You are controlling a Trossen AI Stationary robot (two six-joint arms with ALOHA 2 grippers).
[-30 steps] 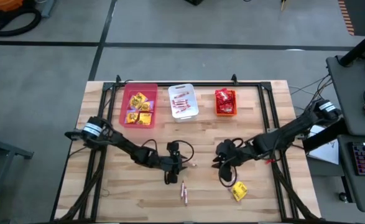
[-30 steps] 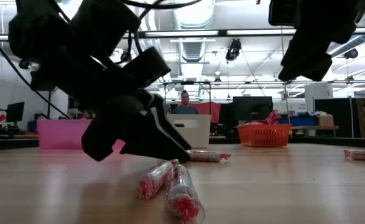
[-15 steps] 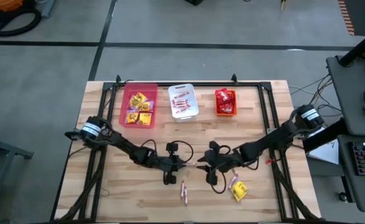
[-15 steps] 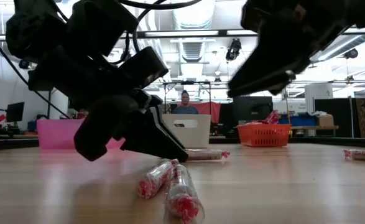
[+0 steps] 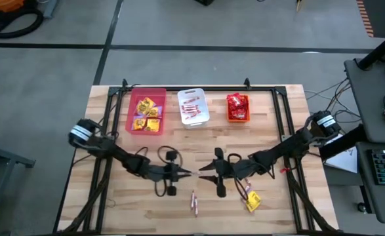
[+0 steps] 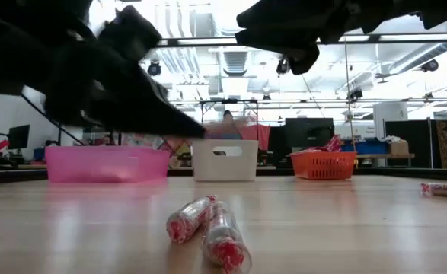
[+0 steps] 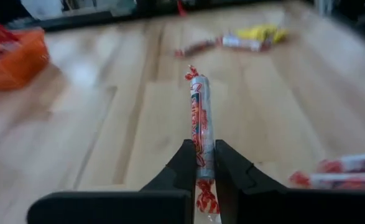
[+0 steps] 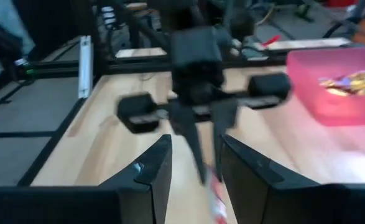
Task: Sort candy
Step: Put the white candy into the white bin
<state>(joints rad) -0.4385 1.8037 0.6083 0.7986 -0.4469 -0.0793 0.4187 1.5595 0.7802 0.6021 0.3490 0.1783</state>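
Grippers tip to tip mid-table | left gripper clamps candy stick | right gripper parted

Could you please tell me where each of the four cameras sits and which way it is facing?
High: overhead, facing down; both arms, left claw, right claw.
Low: table height, facing the bins; arms overhead.
Left wrist: on left arm, along its fingers gripping a candy stick.
Right wrist: on right arm, facing the left claw.
Shared: held candy stick.

Wooden table with bins, candy
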